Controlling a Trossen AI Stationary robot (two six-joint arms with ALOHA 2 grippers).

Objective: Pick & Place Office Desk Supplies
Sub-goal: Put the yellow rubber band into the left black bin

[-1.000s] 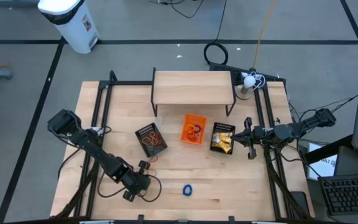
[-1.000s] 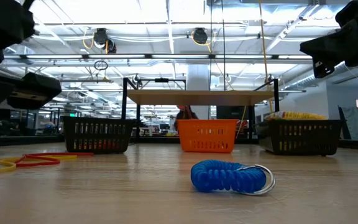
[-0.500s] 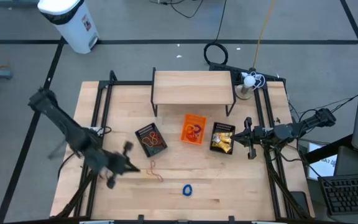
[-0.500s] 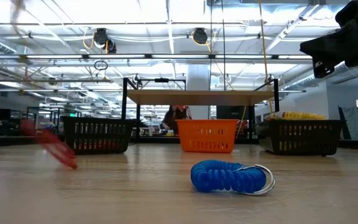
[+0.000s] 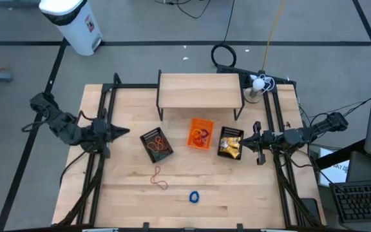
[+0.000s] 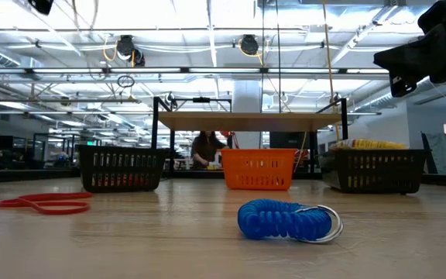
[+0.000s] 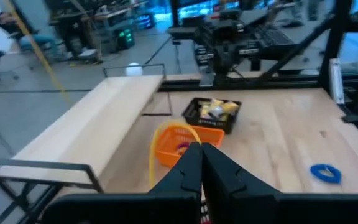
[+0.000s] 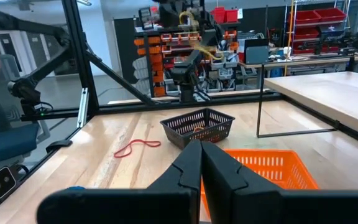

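my left gripper [image 5: 122, 131] hangs over the table's left edge, just beside the left black mesh bin [image 5: 156, 144], its fingers pressed together and holding a yellow rubber band. in that bin lie a few red rubber bands. nearer the front of the table [image 5: 237, 193], a loose red rubber band [image 5: 159, 178] lies flat on the bare wood, well apart from both of my grippers. further right and closer to the front edge lies a blue coiled ring [image 5: 194, 196], also alone. behind it, in the middle, the orange plastic bin [image 5: 201, 133] holds small rings, and just beside it the right black mesh bin [image 5: 230, 142] holds yellow-and-white packets. my right gripper [image 5: 246, 136] waits next to that bin's right side, fingers pressed together, empty. a low wooden shelf [image 5: 200, 90] stands behind the bins.
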